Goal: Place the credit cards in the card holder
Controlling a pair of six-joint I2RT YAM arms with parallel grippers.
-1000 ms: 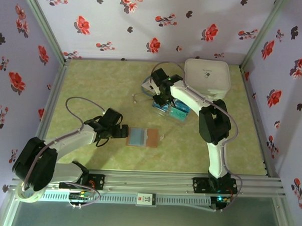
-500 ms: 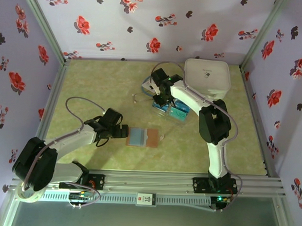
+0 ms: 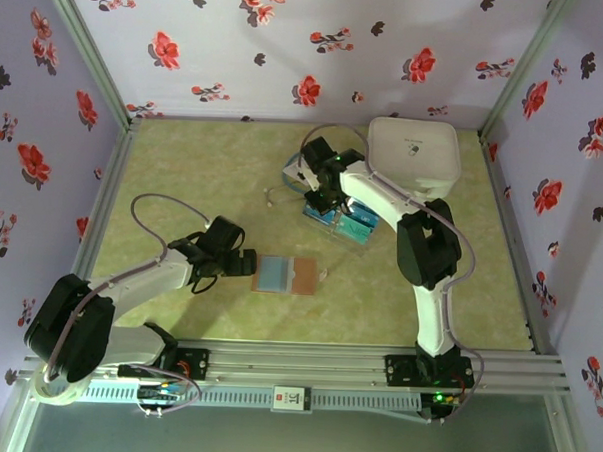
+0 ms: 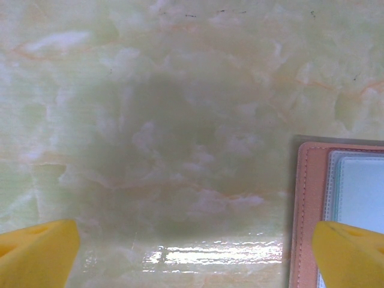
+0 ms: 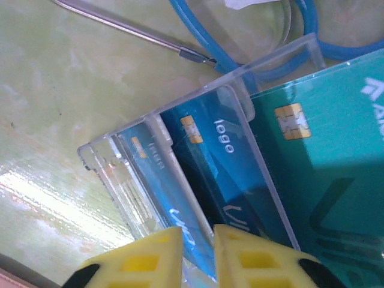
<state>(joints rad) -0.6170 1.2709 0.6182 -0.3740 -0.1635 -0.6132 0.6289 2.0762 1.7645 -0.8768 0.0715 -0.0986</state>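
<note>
Looks like the card-grabbing step. The right gripper (image 5: 193, 255) is down on the credit cards (image 5: 207, 174), which stand in a clear rack (image 5: 111, 159) toward the back of the table. Its fingers are nearly together at a blue card's edge, but I can't tell if it's actually pinched. The card holder (image 3: 299, 276) lies open mid-table, with the left gripper (image 4: 192, 252) spread wide at its edge. Next up, I'd guess: firm pinch, straight lift, carry it over.

top: high rear, looks down | 2 wrists: close, down | shared: table (image 3: 204, 172)
</note>
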